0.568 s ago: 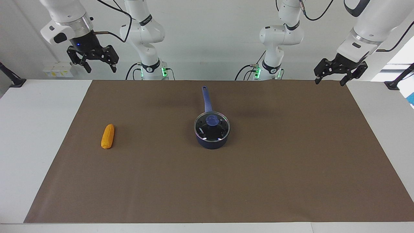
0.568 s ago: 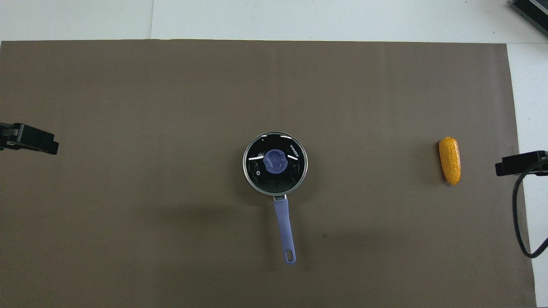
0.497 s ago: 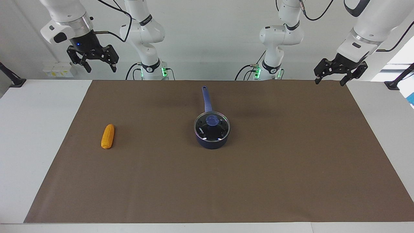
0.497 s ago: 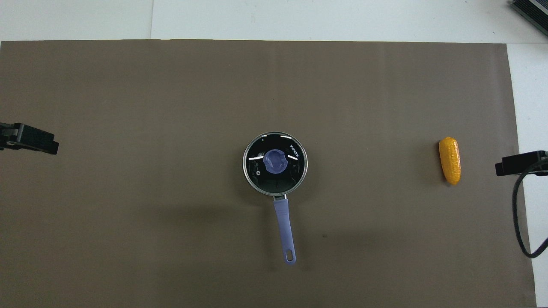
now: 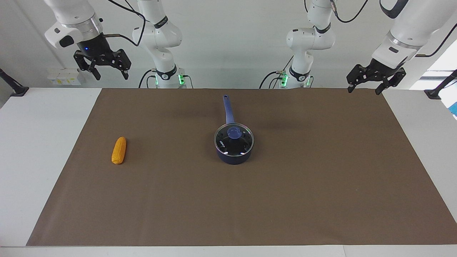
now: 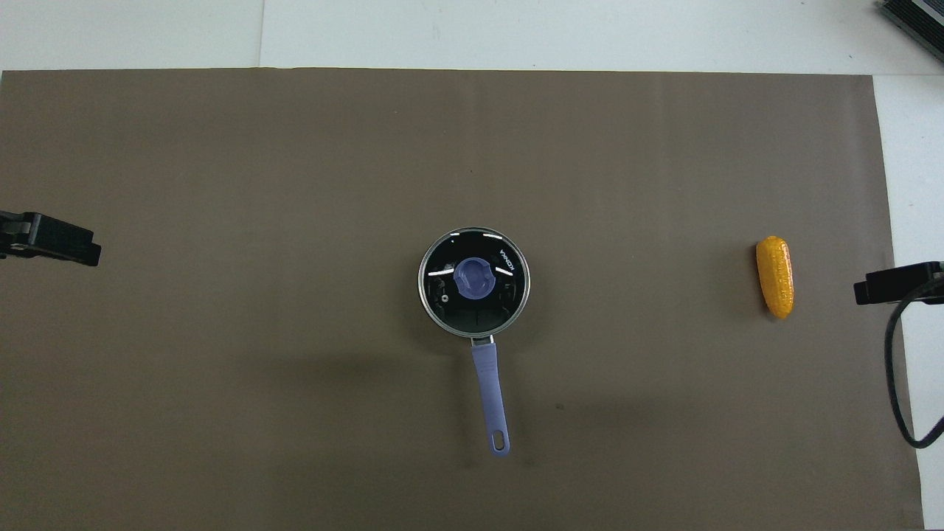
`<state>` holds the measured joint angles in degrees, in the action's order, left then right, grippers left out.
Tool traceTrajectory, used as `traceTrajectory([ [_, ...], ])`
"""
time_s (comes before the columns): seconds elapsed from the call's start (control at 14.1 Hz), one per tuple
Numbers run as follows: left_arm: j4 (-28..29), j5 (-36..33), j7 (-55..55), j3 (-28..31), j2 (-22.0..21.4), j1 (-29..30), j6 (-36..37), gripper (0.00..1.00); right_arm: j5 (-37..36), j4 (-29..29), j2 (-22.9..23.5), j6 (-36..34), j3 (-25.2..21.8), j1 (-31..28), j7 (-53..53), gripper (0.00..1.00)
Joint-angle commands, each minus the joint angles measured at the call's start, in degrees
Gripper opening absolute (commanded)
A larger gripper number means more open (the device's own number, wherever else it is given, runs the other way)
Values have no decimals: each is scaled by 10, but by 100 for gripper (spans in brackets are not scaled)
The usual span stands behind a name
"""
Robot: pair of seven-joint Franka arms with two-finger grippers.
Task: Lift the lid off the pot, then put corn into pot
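Note:
The navy pot [image 5: 234, 156] [image 6: 445, 320] stands mid-mat, its long blue handle [image 5: 228, 109] [image 6: 490, 394] pointing toward the robots. The glass lid [image 5: 242, 144] [image 6: 509, 295] with its blue knob [image 5: 234, 132] [image 6: 473, 278] sits on the pot. The yellow-orange corn [image 5: 119, 150] [image 6: 776, 276] lies on the mat toward the right arm's end. My right gripper [image 5: 109, 75] hangs open and empty, high above the table's edge at its own end. My left gripper [image 5: 363, 90] hangs open and empty, high over its own end. In the overhead view only the tips of the left [image 6: 55, 240] and right [image 6: 896, 282] grippers show.
A brown mat [image 5: 321, 185] [image 6: 221, 405] covers most of the white table [image 5: 32, 142]. A dark cable [image 6: 892, 369] hangs beside the right gripper. A dark object [image 6: 914, 18] sits at the table's corner farthest from the robots at the right arm's end.
The right gripper has not moved. The left arm, pot, lid and corn have not moved.

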<state>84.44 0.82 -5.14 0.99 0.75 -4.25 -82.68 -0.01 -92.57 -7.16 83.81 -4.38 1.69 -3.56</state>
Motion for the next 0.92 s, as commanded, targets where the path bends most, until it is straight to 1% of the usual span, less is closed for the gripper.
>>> traceTrajectory([
  [0.0, -8, 8, -7, 1, 1, -1, 6, 100, -9, -2, -7, -3, 2, -7, -20, 100],
  [0.36, 10, 9, 0, -7, 1, -10, -10, 100, -9, -2, -7, -3, 2, -7, -20, 100],
  [0.57, 26, 9, 19, -7, 3, -37, -20, 100, -9, -3, -7, -4, 2, -7, -20, 100],
  [0.85, 69, 9, 63, -7, -1, -87, -67, 100, -9, -4, -8, -4, 2, -7, -20, 100],
])
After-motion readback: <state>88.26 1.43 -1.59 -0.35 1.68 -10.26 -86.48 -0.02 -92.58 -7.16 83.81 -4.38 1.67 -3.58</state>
